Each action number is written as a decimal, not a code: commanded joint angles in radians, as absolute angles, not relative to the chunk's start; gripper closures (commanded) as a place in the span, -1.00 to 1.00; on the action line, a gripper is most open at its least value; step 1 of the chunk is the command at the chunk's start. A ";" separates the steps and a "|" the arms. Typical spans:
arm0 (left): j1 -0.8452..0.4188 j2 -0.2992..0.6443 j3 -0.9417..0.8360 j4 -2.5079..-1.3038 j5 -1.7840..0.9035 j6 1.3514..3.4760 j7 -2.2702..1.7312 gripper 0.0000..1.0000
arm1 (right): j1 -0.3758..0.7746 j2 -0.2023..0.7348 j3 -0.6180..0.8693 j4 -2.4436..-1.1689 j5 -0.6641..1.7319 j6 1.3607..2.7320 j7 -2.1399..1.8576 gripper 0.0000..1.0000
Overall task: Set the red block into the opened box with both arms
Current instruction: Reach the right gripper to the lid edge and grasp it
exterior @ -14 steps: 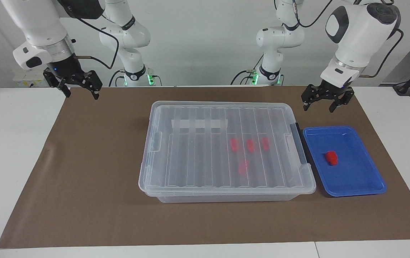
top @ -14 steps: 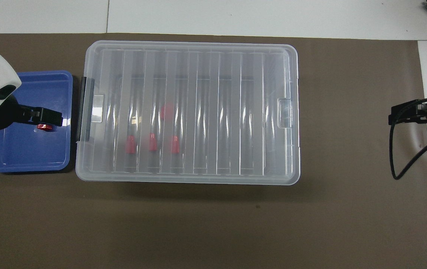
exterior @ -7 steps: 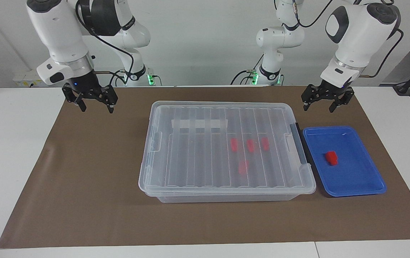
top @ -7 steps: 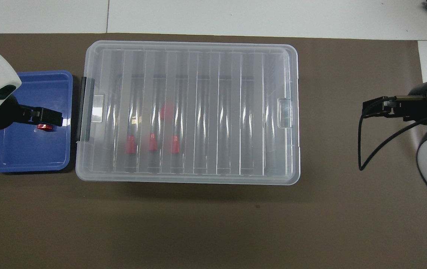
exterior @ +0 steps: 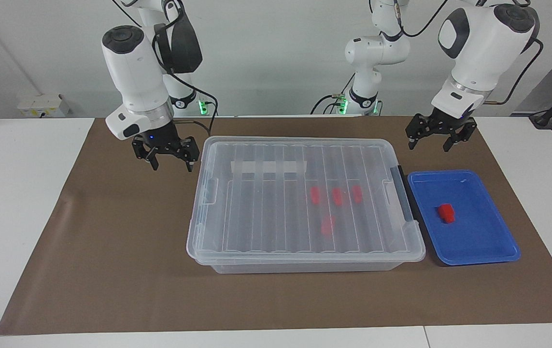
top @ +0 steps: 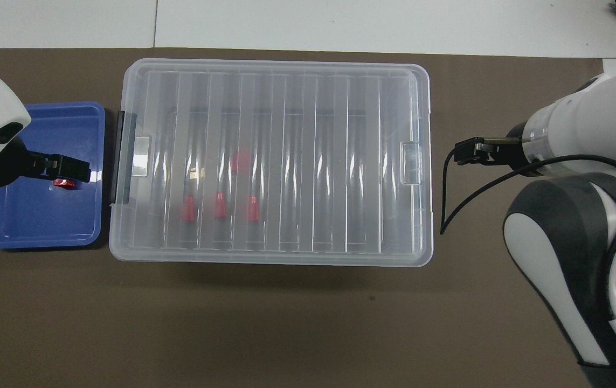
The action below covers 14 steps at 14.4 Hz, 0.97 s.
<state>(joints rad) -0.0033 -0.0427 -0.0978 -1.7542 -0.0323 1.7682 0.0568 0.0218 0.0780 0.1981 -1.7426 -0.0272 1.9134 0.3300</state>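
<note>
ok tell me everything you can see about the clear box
The box is a large, shallow rectangular bin of clear plastic. Its ribbed see-through lid is on and lies flat. A white label strip shows near the edge closest to the robots, and a dark grey handle sits at the end beside the blue tray. Four red blocks show through the lid. It rests on the brown mat; no gripper touches it.

left gripper (exterior: 441, 143): raised, fingers spread | right gripper (exterior: 171, 164): raised, fingers spread
</note>
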 commanded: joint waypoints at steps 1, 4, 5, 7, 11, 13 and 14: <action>0.009 -0.057 -0.103 -1.764 -0.040 1.766 0.051 -1.00 | 0.012 0.097 0.218 -1.755 -0.041 1.950 0.353 -0.94; 0.009 -0.057 -0.103 -1.764 -0.040 1.766 0.051 -1.00 | 0.017 0.124 0.219 -1.755 -0.041 1.957 0.353 -0.94; 0.009 -0.057 -0.103 -1.764 -0.040 1.766 0.051 -1.00 | 0.020 0.139 0.219 -1.755 -0.041 1.971 0.351 -0.94; 0.009 -0.057 -0.103 -1.764 -0.040 1.766 0.051 -1.00 | 0.025 0.159 0.219 -1.755 -0.041 1.985 0.353 -0.93; 0.009 -0.057 -0.103 -1.764 -0.040 1.766 0.051 -1.00 | 0.037 0.170 0.219 -1.756 -0.041 1.985 0.350 -0.92; 0.009 -0.057 -0.103 -1.764 -0.040 1.766 0.052 -1.00 | 0.035 0.169 0.218 -1.772 -0.041 1.985 0.341 -0.92; 0.009 -0.057 -0.103 -1.764 -0.040 1.766 0.051 -1.00 | 0.035 0.169 0.218 -1.772 -0.041 1.985 0.338 -0.92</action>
<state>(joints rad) -0.0033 -0.0427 -0.0978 -1.7542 -0.0323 1.7682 0.0566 0.0400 0.1701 0.2120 -1.7581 -0.0272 1.9733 0.3308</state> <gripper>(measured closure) 0.000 0.040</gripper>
